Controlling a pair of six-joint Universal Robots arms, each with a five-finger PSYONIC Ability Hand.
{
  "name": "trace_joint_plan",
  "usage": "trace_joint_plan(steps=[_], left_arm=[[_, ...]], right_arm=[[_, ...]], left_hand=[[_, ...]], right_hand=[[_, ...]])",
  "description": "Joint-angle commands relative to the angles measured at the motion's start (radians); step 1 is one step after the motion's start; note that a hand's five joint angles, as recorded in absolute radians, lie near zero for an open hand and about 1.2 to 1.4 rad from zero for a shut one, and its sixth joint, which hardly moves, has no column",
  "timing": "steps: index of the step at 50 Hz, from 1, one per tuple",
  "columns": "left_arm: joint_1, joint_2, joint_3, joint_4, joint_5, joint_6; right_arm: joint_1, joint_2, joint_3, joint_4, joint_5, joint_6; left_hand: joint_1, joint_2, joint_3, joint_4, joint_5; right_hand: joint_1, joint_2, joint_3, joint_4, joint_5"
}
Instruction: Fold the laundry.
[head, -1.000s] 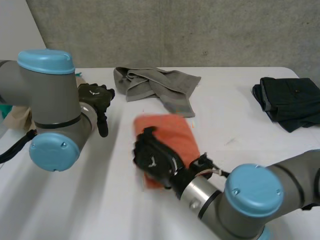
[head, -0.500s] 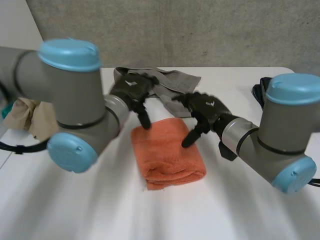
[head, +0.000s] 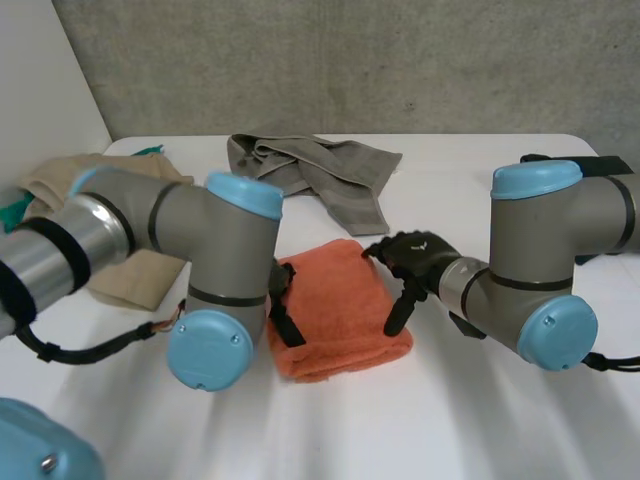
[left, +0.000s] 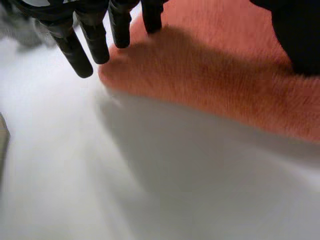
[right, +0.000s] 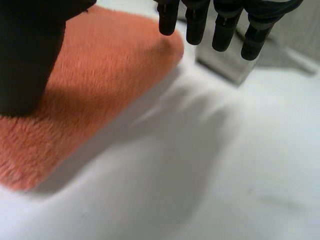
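Folded orange towel (head: 340, 305) sits in the middle of the white table (head: 450, 420), and there's a hand on either side of it. Left hand (head: 288, 318) is down at the towel's left edge, fingers (left: 75, 50) straight and loose, tips right at a towel corner, thumb over the orange nap: released, grasping nothing. Right hand (head: 415, 260) hangs at the right edge, fingers (right: 225, 30) straight and pointing down just past the towel's corner, thumb above the cloth, released too. Along the table's far edge lies a crumpled grey cloth (head: 310, 175), by the left edge a beige cloth (head: 135, 280), at the far right corner a dark garment (head: 610, 165)
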Motion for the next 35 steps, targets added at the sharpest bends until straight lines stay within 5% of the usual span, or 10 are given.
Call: trace_joint_plan(steps=[1,10,20,25,35], left_arm=[[0.011,0.17,0.019,0.01,0.112,0.054],[0.08,0.353,0.036,0.059,0.472,0.08],[0.09,0.393,0.0,0.05,0.845,0.062],[0.081,0.393,-0.023,0.038,0.926,0.066],[0.064,0.394,-0.049,0.029,0.945,0.072]], right_arm=[[0.064,-0.134,0.11,-0.148,0.048,-0.106],[0.139,-0.293,0.433,-0.425,0.048,-0.203],[0.172,-0.254,0.622,-0.606,0.035,-0.182],[0.18,-0.205,0.628,-0.673,0.046,-0.192],[0.18,-0.157,0.625,-0.768,0.06,-0.224]], left_hand=[[0.011,0.014,-0.027,-0.023,-0.049],[0.011,0.014,-0.027,-0.023,-0.049],[0.011,0.014,-0.027,-0.023,-0.049],[0.011,0.014,-0.027,-0.023,-0.049],[0.011,0.014,-0.027,-0.023,-0.049]], right_hand=[[-0.009,0.008,-0.031,-0.033,-0.049],[-0.009,0.008,-0.031,-0.033,-0.049],[-0.009,0.008,-0.031,-0.033,-0.049],[-0.009,0.008,-0.031,-0.033,-0.049],[-0.009,0.008,-0.031,-0.033,-0.049]])
